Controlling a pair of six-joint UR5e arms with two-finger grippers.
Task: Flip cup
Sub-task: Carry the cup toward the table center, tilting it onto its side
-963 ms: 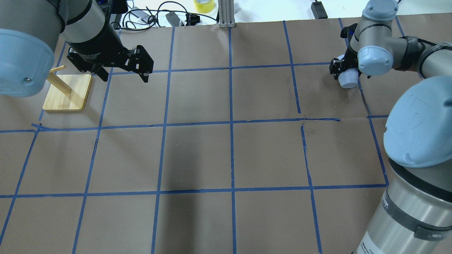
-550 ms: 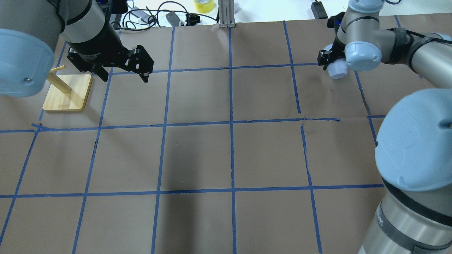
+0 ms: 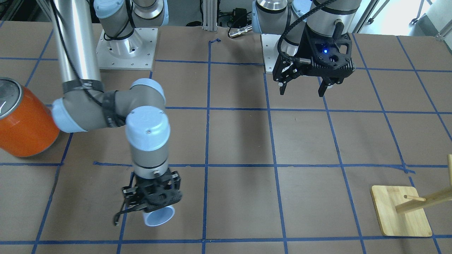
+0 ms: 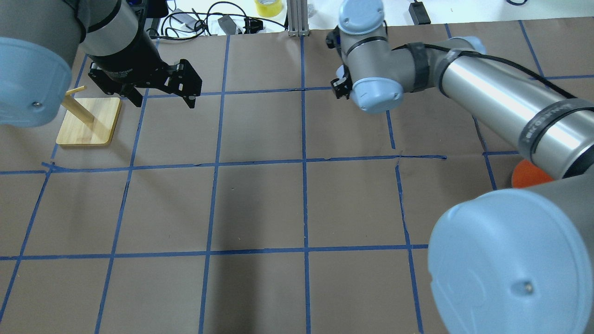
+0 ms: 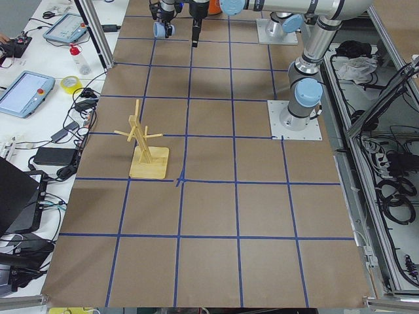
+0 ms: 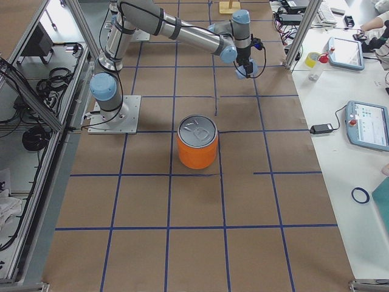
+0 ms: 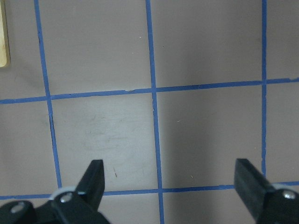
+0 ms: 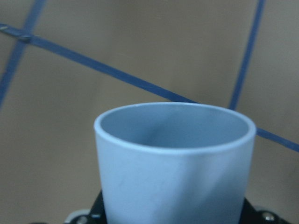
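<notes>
The pale lavender-blue cup (image 3: 159, 216) is held in my right gripper (image 3: 152, 207), tilted on its side above the paper, its open mouth turned away from the robot. In the right wrist view the cup (image 8: 175, 163) fills the lower middle, its rim facing the camera. In the overhead view my right gripper (image 4: 338, 84) is at the back centre and the wrist hides most of the cup (image 4: 341, 72). My left gripper (image 4: 164, 103) is open and empty, hovering to the right of the wooden stand; it also shows in the front view (image 3: 303, 91) and the left wrist view (image 7: 169, 170).
A large orange canister (image 3: 24, 123) with a silver top stands on the robot's right side of the table, also in the right side view (image 6: 197, 143). A wooden peg stand (image 4: 89, 121) sits at the back left. Cables and a tape roll (image 4: 268, 7) lie beyond the far edge.
My right arm has swung the cup leftward in the overhead view, from the far right to the back centre. The left arm has not moved.
</notes>
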